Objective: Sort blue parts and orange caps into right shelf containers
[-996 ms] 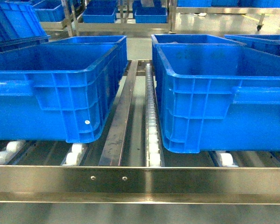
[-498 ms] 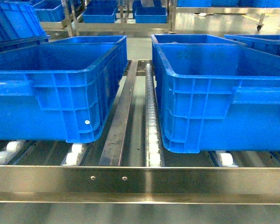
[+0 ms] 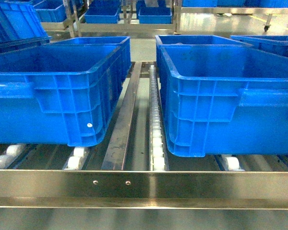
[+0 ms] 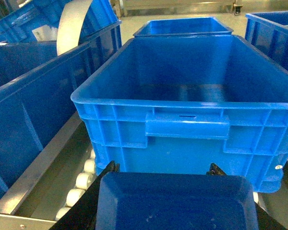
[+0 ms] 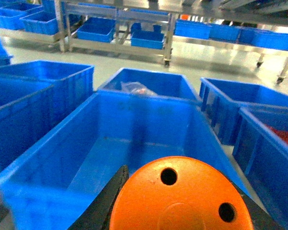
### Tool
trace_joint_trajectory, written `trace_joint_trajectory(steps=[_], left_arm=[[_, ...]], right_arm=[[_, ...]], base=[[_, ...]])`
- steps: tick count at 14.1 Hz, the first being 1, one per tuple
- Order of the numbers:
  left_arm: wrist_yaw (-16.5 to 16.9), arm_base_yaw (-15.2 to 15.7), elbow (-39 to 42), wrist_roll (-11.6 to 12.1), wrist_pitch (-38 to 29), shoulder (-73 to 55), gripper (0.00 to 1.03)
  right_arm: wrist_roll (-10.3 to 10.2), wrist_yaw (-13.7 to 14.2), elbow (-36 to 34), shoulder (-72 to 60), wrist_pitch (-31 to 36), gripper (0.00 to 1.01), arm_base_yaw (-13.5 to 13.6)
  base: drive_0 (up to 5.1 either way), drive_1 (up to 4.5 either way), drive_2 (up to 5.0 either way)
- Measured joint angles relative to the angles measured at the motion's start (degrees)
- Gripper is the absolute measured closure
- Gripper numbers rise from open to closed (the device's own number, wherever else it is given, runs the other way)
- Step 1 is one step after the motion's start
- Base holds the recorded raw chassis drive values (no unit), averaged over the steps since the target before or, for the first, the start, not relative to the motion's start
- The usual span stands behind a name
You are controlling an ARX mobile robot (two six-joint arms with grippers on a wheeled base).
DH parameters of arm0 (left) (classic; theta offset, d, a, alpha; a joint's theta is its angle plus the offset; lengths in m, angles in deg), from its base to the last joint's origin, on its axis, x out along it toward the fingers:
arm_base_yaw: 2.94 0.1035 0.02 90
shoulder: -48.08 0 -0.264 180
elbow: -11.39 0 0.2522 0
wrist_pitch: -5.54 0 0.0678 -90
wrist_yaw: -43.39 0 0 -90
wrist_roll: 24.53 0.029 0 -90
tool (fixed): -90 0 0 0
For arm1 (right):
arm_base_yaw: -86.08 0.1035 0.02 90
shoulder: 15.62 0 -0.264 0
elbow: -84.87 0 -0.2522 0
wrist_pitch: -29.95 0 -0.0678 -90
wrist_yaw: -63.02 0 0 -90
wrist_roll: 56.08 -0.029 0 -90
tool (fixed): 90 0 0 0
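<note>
My left gripper [image 4: 163,168] is shut on a blue part [image 4: 175,203], whose dark blue top fills the bottom of the left wrist view. It hangs just short of the near wall of an empty blue crate [image 4: 187,103]. My right gripper [image 5: 181,177] is shut on an orange cap [image 5: 182,206] with small holes in its flat top, held over the near end of another empty blue crate [image 5: 110,143]. The head view shows two large blue crates, left [image 3: 62,91] and right [image 3: 221,110], side by side on the shelf. Neither gripper appears in that view.
The crates rest on white roller rails [image 3: 156,134] behind a steel front bar [image 3: 144,184]. More blue crates stand behind and beside them, one holding a clear bag [image 5: 134,88] and one with red items [image 5: 278,134]. A further shelf [image 3: 125,19] stands across the aisle.
</note>
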Motion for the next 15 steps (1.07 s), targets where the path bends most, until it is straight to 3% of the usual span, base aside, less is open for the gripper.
trace_joint_trajectory(steps=[1, 2, 3, 5, 6, 8, 9, 10, 11, 12, 13, 14, 15], left_arm=[[0.00, 0.00, 0.00, 0.00, 0.00, -0.02, 0.59], [0.00, 0.00, 0.00, 0.00, -0.02, -0.02, 0.59], [0.00, 0.00, 0.00, 0.00, 0.02, -0.02, 0.59], [-7.96, -1.95, -0.94, 1.60, -3.15, -2.27, 0.59], [-8.24, -2.32, -4.31, 2.14, -5.38, -6.71, 0.59], [-3.89, -2.91, -16.50, 4.22, -10.34, -20.76, 0.59], [-1.97, -2.91, -25.70, 4.28, -8.39, -29.53, 0.59], [0.87, -2.91, -34.32, 4.22, -5.49, -37.51, 0.45], [2.62, -3.30, -33.09, 2.97, -8.57, -37.33, 0.25], [6.05, -3.26, -26.34, 2.19, -12.81, -30.34, 0.12], [6.10, -3.02, -18.88, 0.07, -19.87, -22.71, 0.12], [5.86, -3.06, -12.70, -2.75, -22.56, -18.69, 0.25], [5.51, -3.17, -7.76, -4.33, -22.93, -17.16, 0.36]], right_arm=[[-0.11, 1.75, 9.07, -9.29, -0.74, 0.58, -0.57], [-0.37, 3.56, 17.44, -17.53, -3.37, 0.44, -0.68], [-0.68, 5.57, 20.74, -21.24, -4.48, 0.31, -0.46], [-1.01, 5.70, 12.22, -12.68, -3.19, 0.08, 1.20], [-1.92, 5.07, 6.95, -4.98, -3.32, 0.01, 2.27], [-3.56, 5.68, -3.80, 6.23, -9.31, 0.03, 4.87], [-3.96, 6.82, -7.10, 9.38, -11.23, 0.03, 6.93], [-4.24, 7.39, -7.56, 11.67, -10.69, 0.03, 8.66], [-5.77, 8.24, -7.80, 12.72, -10.91, 0.03, 8.76], [-7.26, 7.76, -9.25, 12.83, -10.73, 0.03, 8.09], [-7.65, 7.56, -13.20, 12.41, -1.97, 0.11, 7.19], [-6.40, 6.51, -16.90, 13.97, 3.54, 0.23, 5.97], [-6.08, 5.77, -19.12, 16.41, 4.92, 0.34, 4.59]], base=[[0.0, 0.00, 0.0], [0.0, 0.00, 0.0], [0.0, 0.00, 0.0], [0.0, 0.00, 0.0], [0.0, 0.00, 0.0], [0.0, 0.00, 0.0], [0.0, 0.00, 0.0], [0.0, 0.00, 0.0], [0.0, 0.00, 0.0], [0.0, 0.00, 0.0], [0.0, 0.00, 0.0], [0.0, 0.00, 0.0], [0.0, 0.00, 0.0]])
